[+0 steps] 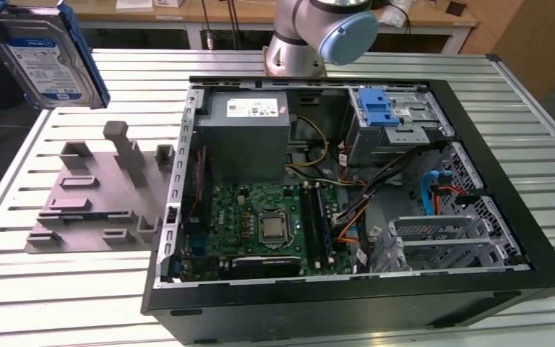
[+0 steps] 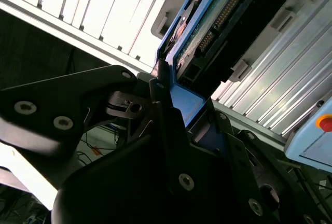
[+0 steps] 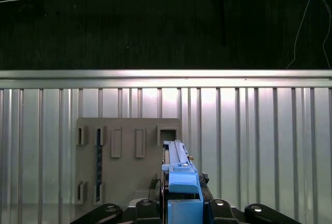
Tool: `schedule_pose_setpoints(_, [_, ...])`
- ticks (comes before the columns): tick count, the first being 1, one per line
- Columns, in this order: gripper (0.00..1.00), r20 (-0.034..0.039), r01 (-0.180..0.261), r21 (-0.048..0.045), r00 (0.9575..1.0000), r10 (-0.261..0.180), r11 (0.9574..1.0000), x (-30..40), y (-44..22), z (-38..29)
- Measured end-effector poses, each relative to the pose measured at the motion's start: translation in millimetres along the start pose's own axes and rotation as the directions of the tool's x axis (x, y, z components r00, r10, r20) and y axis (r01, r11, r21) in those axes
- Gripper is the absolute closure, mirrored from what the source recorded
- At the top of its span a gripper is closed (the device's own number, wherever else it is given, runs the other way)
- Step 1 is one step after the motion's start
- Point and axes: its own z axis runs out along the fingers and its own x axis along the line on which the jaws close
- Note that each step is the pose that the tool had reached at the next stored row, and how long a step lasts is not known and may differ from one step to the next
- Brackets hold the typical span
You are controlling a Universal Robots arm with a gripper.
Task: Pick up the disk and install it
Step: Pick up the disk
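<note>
Disk (image 1: 51, 54) aloft in end effector (image 3: 182, 204)

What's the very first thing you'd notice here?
The big open computer case sits in the middle of the slatted table, with its green board and wires showing. At the exterior view's upper left, the disk with its blue frame hangs high in the air, clamped in the gripper.

We see the arm's base joints (image 1: 318, 32) upright at the back in the exterior view. In the second wrist view the gripper (image 2: 187, 97) is clamped on the disk (image 2: 207, 22), dark fingers (image 2: 163, 99) pressing its edges.
</note>
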Motion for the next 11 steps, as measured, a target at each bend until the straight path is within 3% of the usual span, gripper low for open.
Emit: schedule_pose_setpoints(11, [0.64, -0.0001, 0.0, -0.0001, 1.0, 0.0, 1.0, -0.1, 0.1, -2.5])
